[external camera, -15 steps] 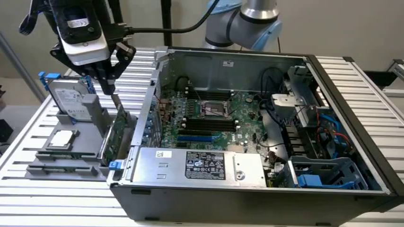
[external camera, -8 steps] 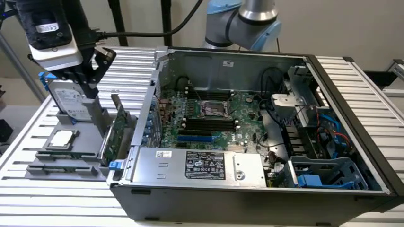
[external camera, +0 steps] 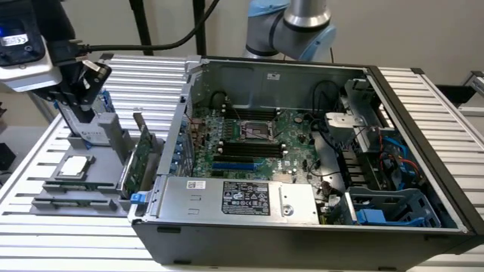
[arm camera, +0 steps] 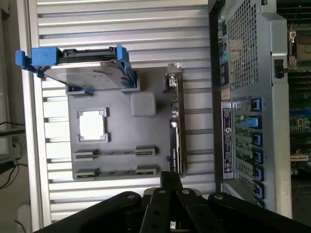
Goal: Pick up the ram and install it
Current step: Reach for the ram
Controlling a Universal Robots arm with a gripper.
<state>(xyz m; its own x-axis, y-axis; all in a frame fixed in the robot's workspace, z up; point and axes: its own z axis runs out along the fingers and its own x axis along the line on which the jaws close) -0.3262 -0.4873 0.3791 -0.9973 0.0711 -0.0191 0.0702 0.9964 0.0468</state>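
Observation:
My gripper hangs high over a grey parts tray at the exterior view's left. In the wrist view the gripper looks shut, with nothing visible between its fingers. Two narrow slot holders sit on the tray. Each carries a thin dark strip, possibly the ram seen edge-on; I cannot tell for sure. The same holders show in the exterior view. Long black memory slots lie on the motherboard inside the open computer case.
On the tray stand a silver hard drive in a blue frame, a square chip and a green expansion card on edge. The case wall rises beside the tray. A slatted metal table lies underneath.

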